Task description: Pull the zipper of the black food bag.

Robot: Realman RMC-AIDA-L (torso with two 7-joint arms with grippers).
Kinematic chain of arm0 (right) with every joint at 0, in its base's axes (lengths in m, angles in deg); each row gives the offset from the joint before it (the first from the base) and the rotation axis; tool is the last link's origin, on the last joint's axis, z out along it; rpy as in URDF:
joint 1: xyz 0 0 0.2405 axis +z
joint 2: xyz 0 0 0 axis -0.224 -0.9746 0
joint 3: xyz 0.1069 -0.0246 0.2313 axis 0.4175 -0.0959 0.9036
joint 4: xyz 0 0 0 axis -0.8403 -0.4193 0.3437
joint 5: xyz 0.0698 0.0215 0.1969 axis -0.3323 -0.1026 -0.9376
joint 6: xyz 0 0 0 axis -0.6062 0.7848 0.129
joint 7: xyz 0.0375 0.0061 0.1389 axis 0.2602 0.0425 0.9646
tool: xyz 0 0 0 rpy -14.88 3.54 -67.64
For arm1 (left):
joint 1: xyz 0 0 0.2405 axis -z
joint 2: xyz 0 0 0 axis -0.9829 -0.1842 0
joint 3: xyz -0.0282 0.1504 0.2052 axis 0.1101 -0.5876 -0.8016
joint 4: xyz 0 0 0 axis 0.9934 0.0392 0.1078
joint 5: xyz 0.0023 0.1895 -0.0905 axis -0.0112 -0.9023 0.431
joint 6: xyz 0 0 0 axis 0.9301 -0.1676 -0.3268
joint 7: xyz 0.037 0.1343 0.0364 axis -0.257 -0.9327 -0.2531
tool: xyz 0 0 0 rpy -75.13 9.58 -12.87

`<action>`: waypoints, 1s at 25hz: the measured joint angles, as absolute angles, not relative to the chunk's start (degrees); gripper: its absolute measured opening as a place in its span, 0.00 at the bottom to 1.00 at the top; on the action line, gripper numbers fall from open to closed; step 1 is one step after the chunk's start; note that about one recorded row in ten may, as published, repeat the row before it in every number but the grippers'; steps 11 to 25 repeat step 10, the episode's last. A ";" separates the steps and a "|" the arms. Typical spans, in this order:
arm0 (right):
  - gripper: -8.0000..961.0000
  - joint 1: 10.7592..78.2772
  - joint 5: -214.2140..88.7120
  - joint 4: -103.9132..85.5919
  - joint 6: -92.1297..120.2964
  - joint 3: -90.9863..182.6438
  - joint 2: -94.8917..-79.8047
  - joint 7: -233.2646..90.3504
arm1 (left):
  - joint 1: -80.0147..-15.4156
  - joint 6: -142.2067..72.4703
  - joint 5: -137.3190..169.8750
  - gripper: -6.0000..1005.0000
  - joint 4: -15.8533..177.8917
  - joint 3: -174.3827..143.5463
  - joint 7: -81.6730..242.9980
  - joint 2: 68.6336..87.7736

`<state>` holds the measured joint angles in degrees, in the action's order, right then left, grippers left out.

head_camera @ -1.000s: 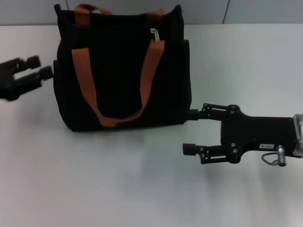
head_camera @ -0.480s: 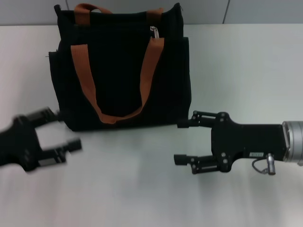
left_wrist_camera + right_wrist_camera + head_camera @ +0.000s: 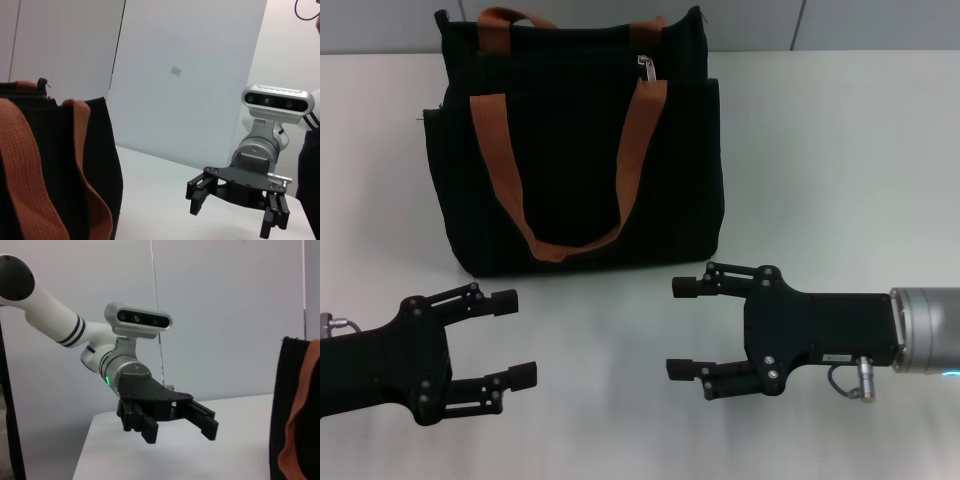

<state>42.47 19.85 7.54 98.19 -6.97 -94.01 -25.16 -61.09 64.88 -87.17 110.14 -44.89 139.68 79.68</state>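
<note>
The black food bag (image 3: 570, 130) stands upright at the back of the table, with two rust-brown strap handles (image 3: 495, 170). The zipper's small silver pull tab (image 3: 645, 68) hangs at the top rim, right of the middle. My left gripper (image 3: 515, 337) is open and empty in front of the bag, to the left. My right gripper (image 3: 678, 328) is open and empty in front of the bag's right corner. The two face each other, both clear of the bag. The left wrist view shows the bag (image 3: 102, 165) and the right gripper (image 3: 231, 217). The right wrist view shows the left gripper (image 3: 180, 431).
The white table (image 3: 840, 150) runs to a grey wall behind the bag. A silver plug with a cable (image 3: 865, 375) hangs on the right wrist.
My left gripper left the bag's left side and came down to the front of the table. My right gripper moved left and nearer to me. The bag stayed put.
</note>
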 joint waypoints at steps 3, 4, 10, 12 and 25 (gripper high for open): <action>0.86 43.57 19.87 6.17 97.68 -6.96 -94.01 -25.62 | -60.73 64.59 -87.23 0.83 110.02 -44.91 138.91 79.90; 0.86 43.76 19.93 6.10 97.56 -6.99 -94.01 -25.64 | -60.73 64.59 -87.23 0.83 110.02 -44.91 138.91 79.90; 0.86 44.00 19.79 6.13 97.17 -6.91 -93.99 -25.67 | -61.06 63.44 -87.21 0.83 109.71 -44.42 138.87 80.66; 0.86 44.00 19.79 6.13 97.17 -6.91 -93.99 -25.67 | -61.06 63.44 -87.21 0.83 109.71 -44.42 138.87 80.66; 0.86 44.00 19.79 6.13 97.17 -6.91 -93.99 -25.67 | -61.06 63.44 -87.21 0.83 109.71 -44.42 138.87 80.66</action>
